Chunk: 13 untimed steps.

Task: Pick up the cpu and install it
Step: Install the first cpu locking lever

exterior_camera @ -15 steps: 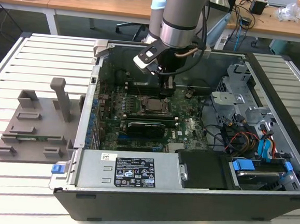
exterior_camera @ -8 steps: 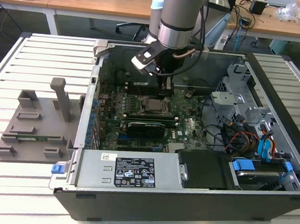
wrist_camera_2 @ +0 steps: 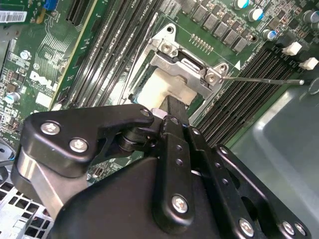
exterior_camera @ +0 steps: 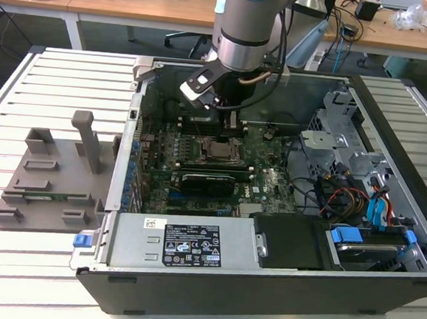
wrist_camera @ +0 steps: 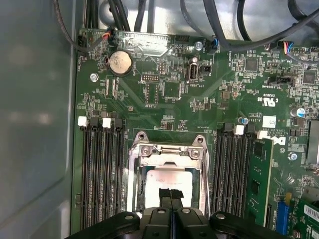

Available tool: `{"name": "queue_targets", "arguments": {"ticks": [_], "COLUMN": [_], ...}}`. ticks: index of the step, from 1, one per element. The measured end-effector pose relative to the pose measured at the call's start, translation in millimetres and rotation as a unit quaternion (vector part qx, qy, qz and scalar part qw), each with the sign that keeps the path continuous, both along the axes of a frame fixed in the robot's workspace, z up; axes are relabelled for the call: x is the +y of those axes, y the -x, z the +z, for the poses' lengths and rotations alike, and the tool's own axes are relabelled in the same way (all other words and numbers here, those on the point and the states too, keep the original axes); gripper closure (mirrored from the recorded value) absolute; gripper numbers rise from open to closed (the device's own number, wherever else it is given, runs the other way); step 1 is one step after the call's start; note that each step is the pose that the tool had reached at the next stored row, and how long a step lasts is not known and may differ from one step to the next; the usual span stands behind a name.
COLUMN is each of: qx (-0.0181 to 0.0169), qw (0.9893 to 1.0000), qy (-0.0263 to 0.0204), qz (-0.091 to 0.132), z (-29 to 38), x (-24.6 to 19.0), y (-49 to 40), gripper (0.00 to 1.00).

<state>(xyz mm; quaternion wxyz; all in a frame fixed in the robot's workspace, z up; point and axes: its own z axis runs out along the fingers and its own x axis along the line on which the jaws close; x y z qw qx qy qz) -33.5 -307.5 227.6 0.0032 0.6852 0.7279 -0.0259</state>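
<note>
Black gripper (wrist_camera: 171, 193) links and bolts crowd both wrist views and hide the near edge of the socket. Its two fingers (wrist_camera: 165, 195) are pressed together with nothing between them, right over the middle of the cpu (wrist_camera: 167, 177). Whether they touch it cannot be told.

A white slatted table (exterior_camera: 57, 81) carries everything, with wooden desks (exterior_camera: 137, 6) behind it. On the table lies an open computer case (exterior_camera: 263, 282) of dark grey sheet metal. The arm (exterior_camera: 246, 29) comes down into the case and covers part of the board in the exterior view. A grey plastic tray (exterior_camera: 49, 183) with raised blocks sits just beside the case, on the exterior view's left. A tangle of cables (exterior_camera: 343, 199) fills the case towards the exterior view's right.

Inside the case lies the green circuit board (wrist_camera: 164, 99), densely dotted with small parts. Long black memory slots (wrist_camera: 102, 169) run on both sides of the shiny metal socket frame (wrist_camera: 169, 149). The cpu lies flat inside that frame, its top dull silver. A thin wire lever (wrist_camera_2: 264, 79) sticks out from the frame. A round coin battery (wrist_camera: 120, 62) sits further up the board.
</note>
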Motion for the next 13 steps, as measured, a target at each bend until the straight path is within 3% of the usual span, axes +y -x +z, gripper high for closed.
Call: {"name": "queue_targets", "arguments": {"ticks": [13], "qx": [0.0000], "qw": [1.0000], "qy": [0.0000], "qz": [0.000], "z": [-2.2], "x": [0.0], "y": [16.1], "gripper": [0.89]}}
